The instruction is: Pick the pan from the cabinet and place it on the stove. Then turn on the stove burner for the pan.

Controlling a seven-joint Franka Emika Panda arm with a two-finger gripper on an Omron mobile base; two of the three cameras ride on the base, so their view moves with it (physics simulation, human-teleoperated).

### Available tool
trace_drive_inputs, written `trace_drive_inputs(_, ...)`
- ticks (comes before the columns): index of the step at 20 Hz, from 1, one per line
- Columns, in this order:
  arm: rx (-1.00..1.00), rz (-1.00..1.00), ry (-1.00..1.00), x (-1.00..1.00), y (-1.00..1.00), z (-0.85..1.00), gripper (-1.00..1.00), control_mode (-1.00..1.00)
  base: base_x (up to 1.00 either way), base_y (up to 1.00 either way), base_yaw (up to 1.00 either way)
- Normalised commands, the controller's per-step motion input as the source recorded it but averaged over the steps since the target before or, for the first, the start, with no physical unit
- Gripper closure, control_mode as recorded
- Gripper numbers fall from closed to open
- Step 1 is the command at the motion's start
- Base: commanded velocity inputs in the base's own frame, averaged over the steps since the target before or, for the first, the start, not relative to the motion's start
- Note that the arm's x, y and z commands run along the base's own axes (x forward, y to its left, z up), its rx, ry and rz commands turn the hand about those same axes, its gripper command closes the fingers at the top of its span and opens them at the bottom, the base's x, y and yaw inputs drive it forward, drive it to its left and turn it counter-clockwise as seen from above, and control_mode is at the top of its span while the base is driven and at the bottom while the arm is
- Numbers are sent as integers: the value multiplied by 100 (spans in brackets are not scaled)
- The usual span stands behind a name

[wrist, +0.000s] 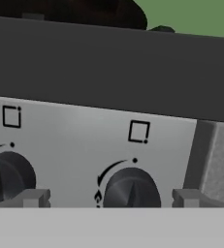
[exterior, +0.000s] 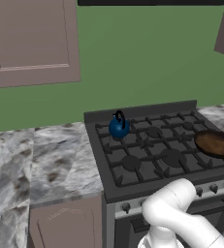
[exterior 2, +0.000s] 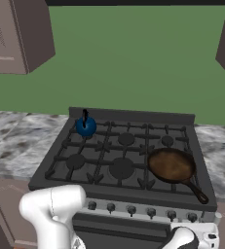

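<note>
Green-walled kitchen: pan (exterior 2: 171, 165) sat on stove (exterior 2: 119, 155) at 4 o'clock burner. Jaws apart, flanking rightmost knob (wrist: 132, 190). Risk: fingertips (wrist: 36, 197) slipping off, or wrong knob lighting empty burner.

The stove (exterior 2: 109, 160) carries the pan (exterior 2: 171, 166) at front right and a blue kettle (exterior 2: 85, 126) at back left.

Pan (exterior 2: 171, 165) on stove (exterior 2: 121, 146), right of kettle (exterior 2: 85, 126)

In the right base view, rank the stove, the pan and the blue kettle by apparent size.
1. stove, by far the largest.
2. pan, on its front right burner.
3. kettle, smallest, though it sits farther back, which shrinks it somewhat.
</note>
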Motion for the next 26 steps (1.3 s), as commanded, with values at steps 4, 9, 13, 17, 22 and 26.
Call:
trace_drive_inputs(4, 0, 0, 0, 14, 0, -7, -100, -100, 0, 0, 0)
trace_drive_inputs(9, 0, 0, 0, 12, 0, -8, -100, -100, 0, 0, 0)
trace_drive_inputs(13, 0, 0, 0, 10, 2, -7, 100, -100, 0, 0, 0)
trace_drive_inputs(17, 0, 0, 0, 6, 11, -4, 100, -100, 0, 0, 0)
trace_drive_inputs(22, 0, 0, 0, 1, 4, 0, 100, -100, 0, 0, 0)
trace_drive_inputs(26, -4, 0, 0, 0, 0, 0, 100, -100, 0, 0, 0)
